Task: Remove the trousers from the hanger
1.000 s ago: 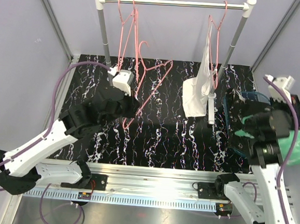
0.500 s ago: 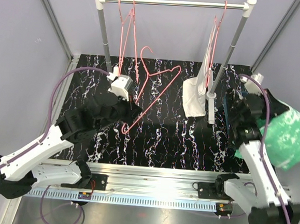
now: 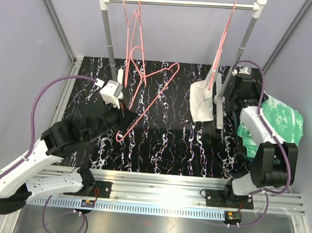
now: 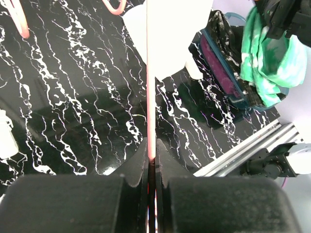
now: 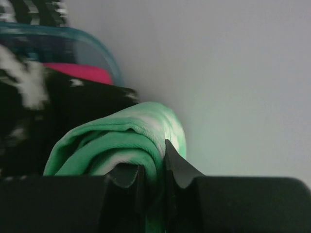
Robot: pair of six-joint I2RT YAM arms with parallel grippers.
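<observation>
My left gripper (image 4: 151, 145) is shut on the wire of a pink hanger (image 4: 150, 73) and holds it off the rail, tilted over the black marbled table; in the top view the gripper (image 3: 126, 113) is left of centre and the hanger (image 3: 153, 92) carries no cloth. My right gripper (image 5: 154, 167) is shut on the green-and-white tie-dye trousers (image 5: 121, 133), which bunch at the table's right edge (image 3: 277, 119). The magenta trousers (image 5: 80, 73) and the black marbled trousers (image 5: 43, 116) lie in a teal bin (image 5: 73, 35) beside them. In the top view the right jaws are hidden by the arm.
A clothes rail (image 3: 178, 3) on two posts stands at the back with pink hangers (image 3: 133, 34) on its left. A white cloth (image 3: 202, 101) hangs from a hanger (image 3: 224, 35) at its right end. Grey walls close in on both sides.
My right arm has moved left and down, carrying the green trousers inward beside the bin. My left gripper has drawn back to the left with the hanger.
</observation>
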